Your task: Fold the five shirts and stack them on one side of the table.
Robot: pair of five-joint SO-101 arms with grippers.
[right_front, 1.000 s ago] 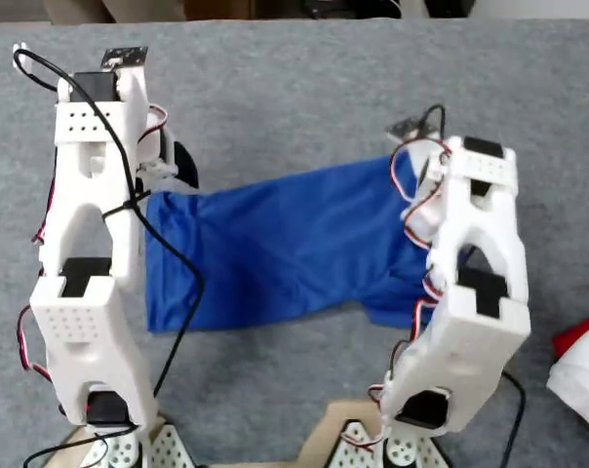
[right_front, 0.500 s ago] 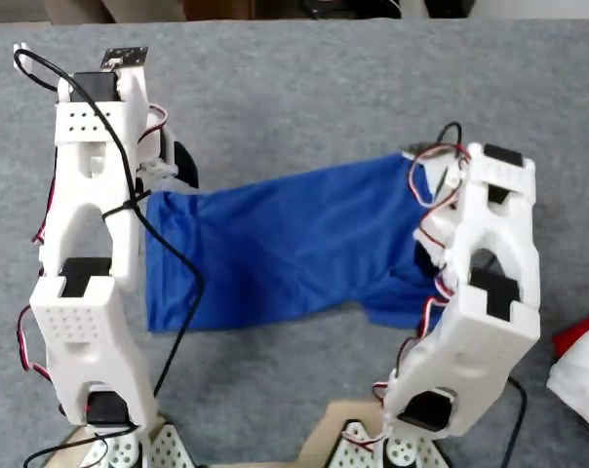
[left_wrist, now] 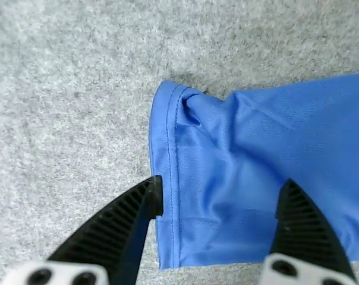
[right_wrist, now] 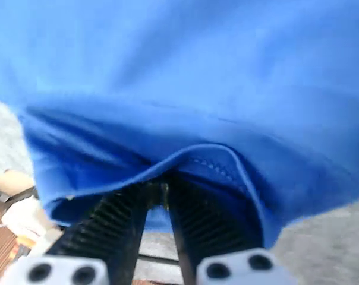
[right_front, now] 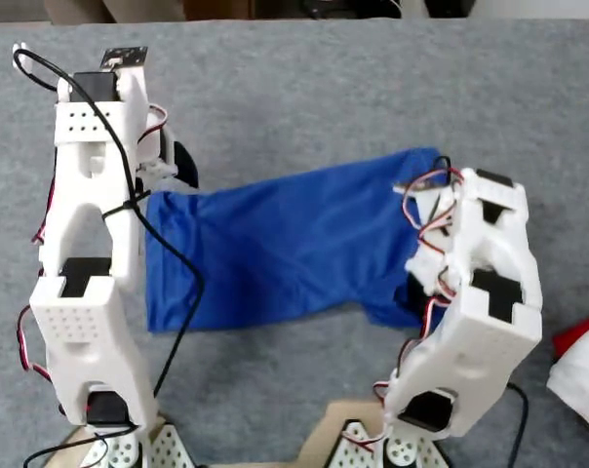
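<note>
The right arm [right_front: 482,292] hides one end of the blue shirt [right_front: 275,249]

The left arm [right_front: 85,244] and right arm [right_front: 475,302] have white moulded shells with black servo blocks. A black cable [right_front: 168,244] and red-white wires [right_front: 426,210] loop outside. The fingers [left_wrist: 117,228] are black and ribbed, on white bases with screws.

The grey, felt-like worktop [right_front: 304,88] carries the things. A blue shirt [right_front: 275,249] lies across its middle; white and red cloth [right_front: 579,375] sits at its right edge.
</note>
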